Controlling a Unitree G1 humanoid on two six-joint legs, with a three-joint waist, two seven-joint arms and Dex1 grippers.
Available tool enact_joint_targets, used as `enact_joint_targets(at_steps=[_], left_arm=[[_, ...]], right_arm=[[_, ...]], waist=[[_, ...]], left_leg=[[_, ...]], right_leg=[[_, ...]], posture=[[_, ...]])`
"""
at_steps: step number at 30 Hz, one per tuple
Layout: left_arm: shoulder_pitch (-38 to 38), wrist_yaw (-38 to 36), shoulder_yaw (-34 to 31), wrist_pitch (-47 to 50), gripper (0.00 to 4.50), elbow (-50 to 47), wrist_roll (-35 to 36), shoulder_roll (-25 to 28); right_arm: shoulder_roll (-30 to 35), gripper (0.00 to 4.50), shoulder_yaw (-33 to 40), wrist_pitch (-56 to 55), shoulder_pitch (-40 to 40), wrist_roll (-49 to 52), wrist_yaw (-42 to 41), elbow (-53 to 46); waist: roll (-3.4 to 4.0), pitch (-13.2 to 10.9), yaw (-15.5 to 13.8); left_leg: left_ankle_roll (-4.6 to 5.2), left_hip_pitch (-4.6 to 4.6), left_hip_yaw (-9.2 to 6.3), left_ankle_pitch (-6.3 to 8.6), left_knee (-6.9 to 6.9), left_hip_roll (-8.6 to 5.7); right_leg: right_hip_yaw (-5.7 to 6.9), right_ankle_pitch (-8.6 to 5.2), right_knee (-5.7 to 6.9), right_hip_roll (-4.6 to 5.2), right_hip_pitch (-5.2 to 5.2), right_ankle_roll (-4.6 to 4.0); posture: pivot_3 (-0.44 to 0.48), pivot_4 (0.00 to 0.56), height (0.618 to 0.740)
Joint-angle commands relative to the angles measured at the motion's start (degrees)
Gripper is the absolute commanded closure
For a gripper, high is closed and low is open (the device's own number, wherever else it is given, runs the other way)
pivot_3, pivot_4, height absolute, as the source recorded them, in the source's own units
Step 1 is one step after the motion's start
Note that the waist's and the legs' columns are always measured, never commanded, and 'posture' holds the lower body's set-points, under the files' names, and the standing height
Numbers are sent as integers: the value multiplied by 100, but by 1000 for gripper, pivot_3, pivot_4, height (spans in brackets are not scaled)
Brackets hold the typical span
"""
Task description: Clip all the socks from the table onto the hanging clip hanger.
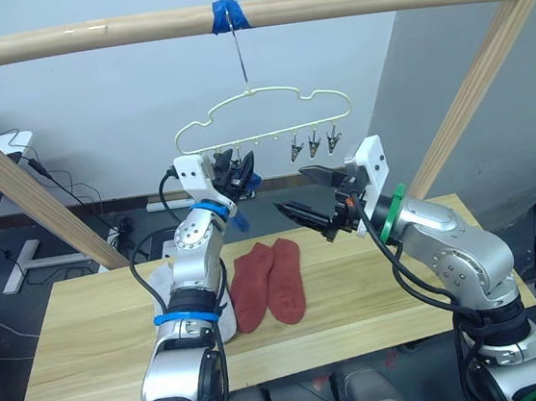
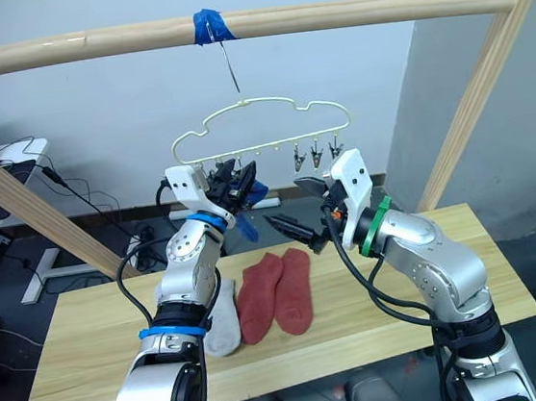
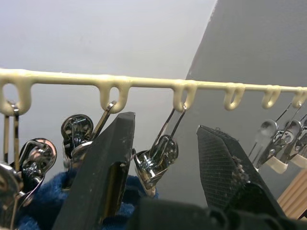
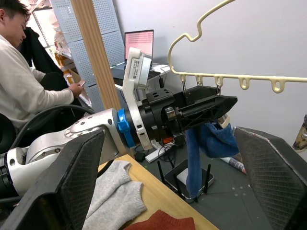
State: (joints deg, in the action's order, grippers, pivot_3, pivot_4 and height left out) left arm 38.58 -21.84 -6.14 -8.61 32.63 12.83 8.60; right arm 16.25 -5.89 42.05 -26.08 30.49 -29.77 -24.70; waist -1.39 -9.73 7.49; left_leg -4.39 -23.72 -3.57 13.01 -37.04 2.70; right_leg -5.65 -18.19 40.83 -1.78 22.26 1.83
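Pale-yellow wire forms the cloud-shaped clip hanger [image 1: 263, 116], which hangs by its long hook from a strip of blue tape [image 1: 227, 14] on the round pale wooden pole [image 1: 342, 3] crossing the top of the frame. Small metal clips [image 1: 313, 143] dangle from the right part of its lower bar.

Raised to the left end of that bar, in the middle of the frame, is the left gripper [image 1: 239, 173]. Its black fingers [image 3: 103, 175] stand apart, and one shiny metal clip [image 3: 156, 158] hangs in the gap between them. A blue knit sock [image 4: 206, 146] hangs down from the clips just under this gripper, and blue fabric shows behind its fingers in the left wrist view.

Just right of centre, the right gripper [image 1: 306, 196] is held in the air below the hanger's right clips, its two black fingers spread wide with nothing between them.

Lower in the frame lies the long light wood plank table [image 1: 98, 326]. Two rust red ankle socks [image 1: 267, 280] rest side by side at its middle, touching each other. Light grey socks [image 2: 225, 317] lie just to their left, partly hidden behind the left arm.

A seated person in a pale top [image 4: 24, 79] shows at the upper left of the right wrist view.
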Motion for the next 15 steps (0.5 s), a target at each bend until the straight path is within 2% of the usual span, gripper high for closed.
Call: enact_joint_targets(at_steps=[1,15], left_arm=[[100,18,-48,-138,2191,-63,-15,-10],[258,-129,-41,-72,2191,206,85,-177]], right_arm=[[7,0,-8,-48,-68,48,26,-286],[-3,0,0,-58,-56,30,50,-272]], waist=[[0,0,18],[0,0,49]], left_leg=[[0,0,0,0,0,0],[0,0,0,0,0,0]], right_leg=[[0,0,0,0,0,0],[0,0,0,0,0,0]], posture=[[-131,114,740],[-139,116,740]])
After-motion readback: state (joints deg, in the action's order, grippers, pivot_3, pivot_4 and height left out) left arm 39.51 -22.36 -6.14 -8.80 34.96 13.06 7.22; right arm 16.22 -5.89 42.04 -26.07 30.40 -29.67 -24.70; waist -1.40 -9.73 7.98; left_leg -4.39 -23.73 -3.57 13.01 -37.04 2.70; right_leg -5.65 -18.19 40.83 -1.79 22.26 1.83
